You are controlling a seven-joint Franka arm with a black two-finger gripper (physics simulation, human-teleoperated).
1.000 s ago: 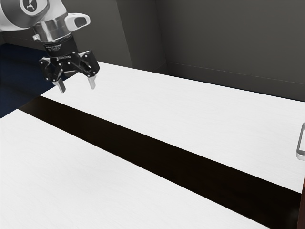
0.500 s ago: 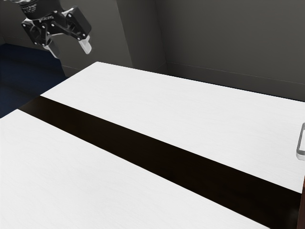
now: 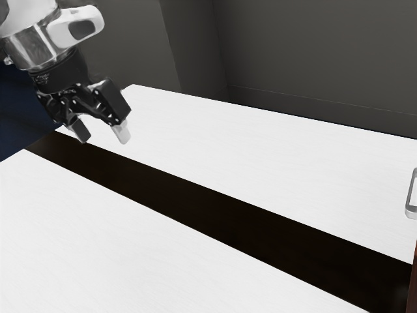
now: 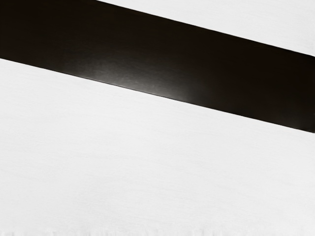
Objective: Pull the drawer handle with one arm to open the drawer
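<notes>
My black gripper (image 3: pixel 102 134) hangs open at the exterior view's left, just above the far end of the dark band (image 3: pixel 215 208) that runs between two white panels. Nothing is between its fingers. A pale grey drawer handle (image 3: pixel 411 193) shows at the exterior view's far right edge, on the side of the far white panel (image 3: pixel 280 156), a long way from the gripper. In the wrist view the dark band (image 4: pixel 162 64) crosses diagonally between white surfaces (image 4: pixel 147 167).
The near white panel (image 3: pixel 98 241) fills the lower left of the exterior view. Grey walls (image 3: pixel 306 45) stand behind the furniture, with a dark blue floor at the far left. The white top is flat and bare.
The gripper, which had risen to the top left corner half a second ago, has come back down and now hangs low over the dark band's left end. Its fingers stay open.
</notes>
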